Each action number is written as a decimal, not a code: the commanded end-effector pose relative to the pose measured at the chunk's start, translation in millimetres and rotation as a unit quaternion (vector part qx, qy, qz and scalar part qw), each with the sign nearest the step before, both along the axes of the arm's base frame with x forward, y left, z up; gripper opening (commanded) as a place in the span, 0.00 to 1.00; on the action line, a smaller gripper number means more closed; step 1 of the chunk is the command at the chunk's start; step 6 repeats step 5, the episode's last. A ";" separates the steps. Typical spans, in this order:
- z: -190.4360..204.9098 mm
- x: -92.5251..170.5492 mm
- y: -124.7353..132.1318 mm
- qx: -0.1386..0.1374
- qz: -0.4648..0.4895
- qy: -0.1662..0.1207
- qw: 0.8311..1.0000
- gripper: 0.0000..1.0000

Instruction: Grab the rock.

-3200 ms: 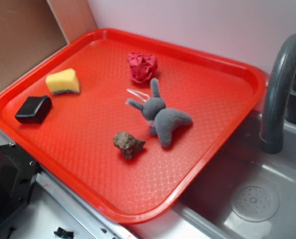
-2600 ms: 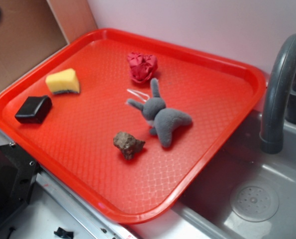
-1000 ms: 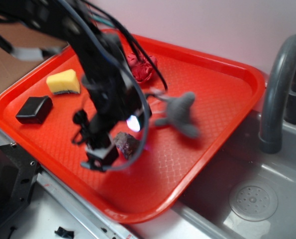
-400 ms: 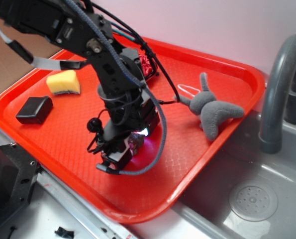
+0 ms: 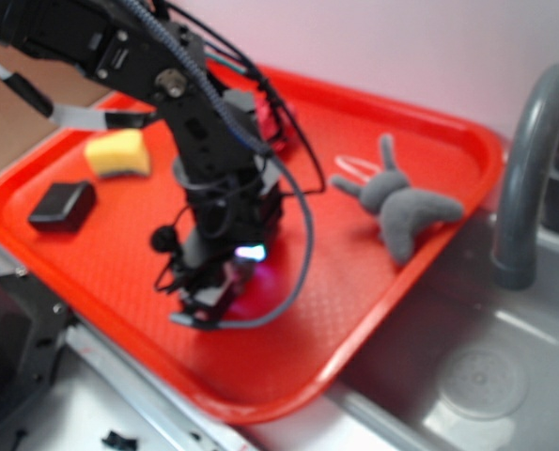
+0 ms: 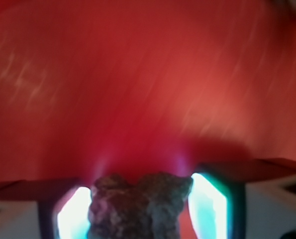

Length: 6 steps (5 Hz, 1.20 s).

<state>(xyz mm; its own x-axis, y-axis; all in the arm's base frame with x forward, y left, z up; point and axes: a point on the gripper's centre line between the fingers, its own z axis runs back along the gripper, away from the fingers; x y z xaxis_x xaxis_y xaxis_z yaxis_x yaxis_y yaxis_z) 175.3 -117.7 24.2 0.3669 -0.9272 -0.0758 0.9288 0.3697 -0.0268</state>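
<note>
The pincer [image 5: 218, 291] points down over the red tray [image 5: 373, 282], grey bunny [image 5: 401, 202] beside.

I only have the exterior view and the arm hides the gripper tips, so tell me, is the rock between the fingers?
Observer: Yes. In the wrist view the rock sits between both fingers.
Operator: Are they touching it?
Observer: The one on the picture's right meets the rock's upper corner; the other side is too glary to tell.
Operator: Anything else near it?
Observer: Only red tray and a blurred object in the top right corner show beyond the rock.
</note>
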 end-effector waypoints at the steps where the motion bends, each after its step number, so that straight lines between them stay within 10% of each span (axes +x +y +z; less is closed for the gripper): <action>1: 113.0 11.1 31.0 -0.034 0.240 -0.087 0.966 0.00; 3: 186.2 -11.4 70.7 -0.079 0.480 -0.064 0.872 0.00; 5: 203.0 -24.8 58.1 -0.098 0.676 -0.122 0.720 0.00; 6: 203.0 -24.8 58.1 -0.098 0.676 -0.122 0.720 0.00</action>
